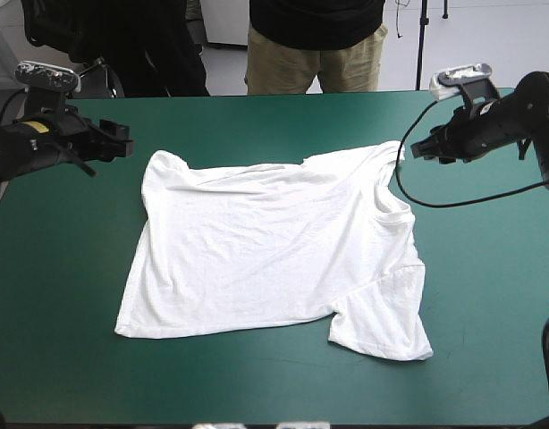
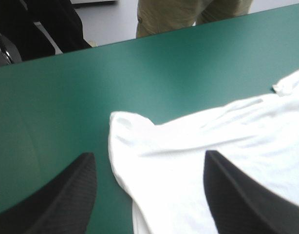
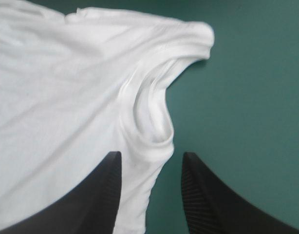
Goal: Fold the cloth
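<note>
Both the left hand (image 2: 149, 155) and right hand (image 3: 152, 154) hang spread apart near the flat T-shirt (image 1: 274, 250).

No text, brand, number or sign can be read; nothing legible is borne by the T-shirt (image 1: 274, 250) or the table (image 1: 489, 295).

Lighting bright and even, from overhead. The T-shirt (image 1: 274, 250) casts only a thin, soft shadow on the teal-green cover (image 1: 257, 384). Ahead of the left gripper (image 2: 148, 153) the white fabric is washed out, folds barely readable. Just ahead of the right gripper (image 3: 150, 153), the collar (image 3: 157, 146) carries faint grey shading.
</note>
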